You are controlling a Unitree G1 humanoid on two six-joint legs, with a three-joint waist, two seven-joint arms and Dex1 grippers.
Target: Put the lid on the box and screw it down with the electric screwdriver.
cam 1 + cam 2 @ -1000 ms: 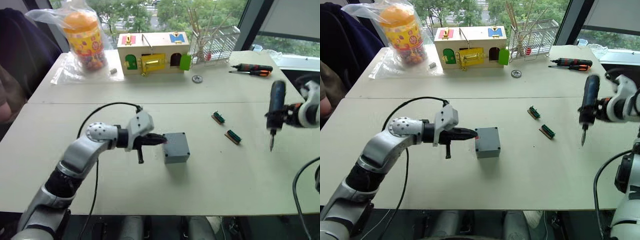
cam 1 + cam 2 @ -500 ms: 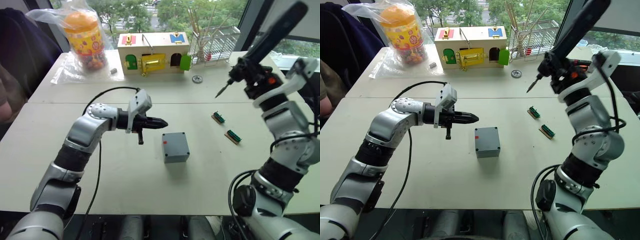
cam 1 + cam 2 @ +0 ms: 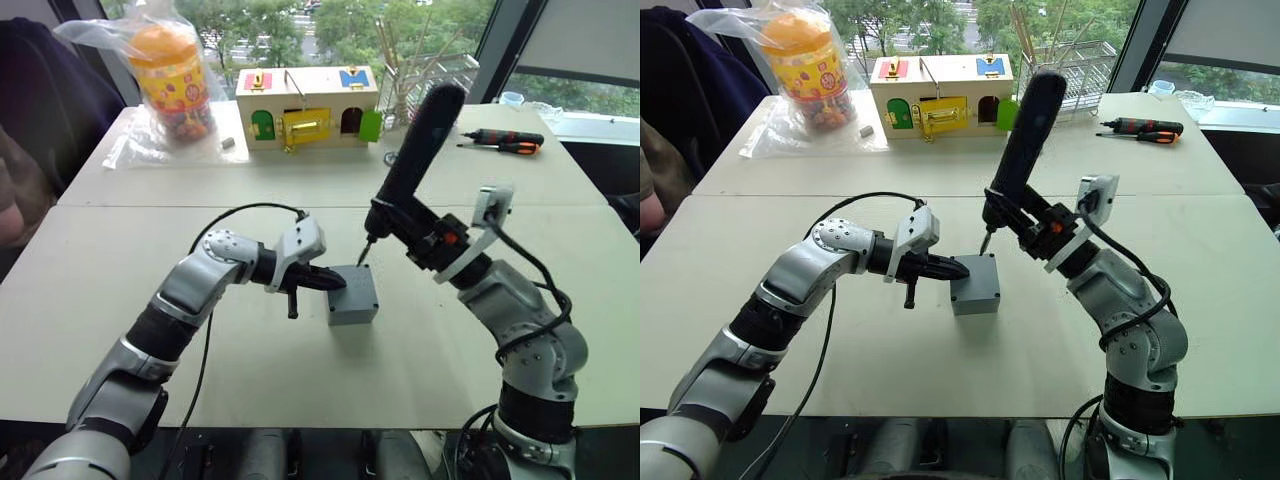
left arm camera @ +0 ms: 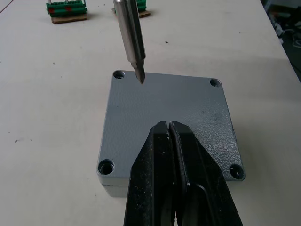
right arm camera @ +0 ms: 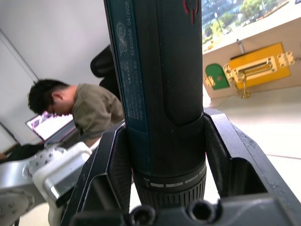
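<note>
I've got the box (image 3: 352,294) sitting near the middle of the bench (image 3: 250,390), and the lid (image 4: 169,120) is seated flat on top of it, its four corner screw holes showing in my left wrist view. My left hand (image 3: 335,284) reaches in from the left with its two black fingers (image 4: 176,188) pinched together, empty, the tips over the left part of the lid.

My right hand (image 5: 164,155) is clamped around the electric screwdriver (image 3: 412,150), fingers on either side of its dark barrel. The tool leans, its back end tipped up and away toward the wooden box with coloured doors (image 3: 306,104) at the far side of the bench. The metal bit (image 4: 130,40) points down at the lid and hangs just above it, close beside one corner hole (image 4: 118,74) but not in it.

Farther back on the bench I see a bagged orange-lidded jar (image 3: 168,75), a wire rack (image 3: 432,82) and a small black-and-orange hand screwdriver (image 3: 505,139). Two small green parts (image 4: 67,10) lie beyond the box. A person (image 5: 77,110) sits at a laptop behind my left arm in the right wrist view.
</note>
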